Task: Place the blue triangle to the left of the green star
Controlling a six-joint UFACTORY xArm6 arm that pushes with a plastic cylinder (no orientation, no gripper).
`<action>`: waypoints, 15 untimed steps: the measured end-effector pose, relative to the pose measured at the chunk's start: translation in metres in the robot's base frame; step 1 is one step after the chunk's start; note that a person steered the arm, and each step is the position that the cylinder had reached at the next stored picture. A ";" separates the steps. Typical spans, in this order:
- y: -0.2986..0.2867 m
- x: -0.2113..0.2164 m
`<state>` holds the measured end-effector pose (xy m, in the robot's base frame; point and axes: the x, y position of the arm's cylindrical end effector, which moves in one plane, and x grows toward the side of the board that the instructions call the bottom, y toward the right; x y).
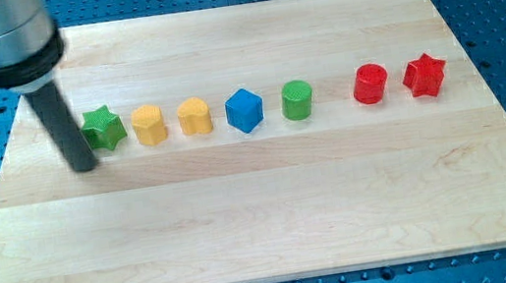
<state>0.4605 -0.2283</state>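
The green star (103, 129) stands at the left end of a row of blocks across the wooden board (264, 219). No blue triangle shows in the view; the only blue block I see is a blue cube (244, 110) in the middle of the row. My tip (85, 168) rests on the board just left of the green star and slightly below it. The dark rod rises up and to the left, close against the star's left side, and hides the board behind it.
Right of the star the row holds a yellow hexagon (148, 125), a yellow heart (193, 116), the blue cube, a green cylinder (297, 100), a red cylinder (370, 83) and a red star (424, 76). The board's left edge is near the tip.
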 end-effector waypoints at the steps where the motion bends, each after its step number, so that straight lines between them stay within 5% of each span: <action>1: -0.065 -0.039; 4: -0.058 -0.156; 6: -0.010 -0.186; 7: 0.002 -0.135; 9: 0.044 -0.181; 11: 0.091 -0.160; 15: -0.005 -0.110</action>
<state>0.3502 -0.2336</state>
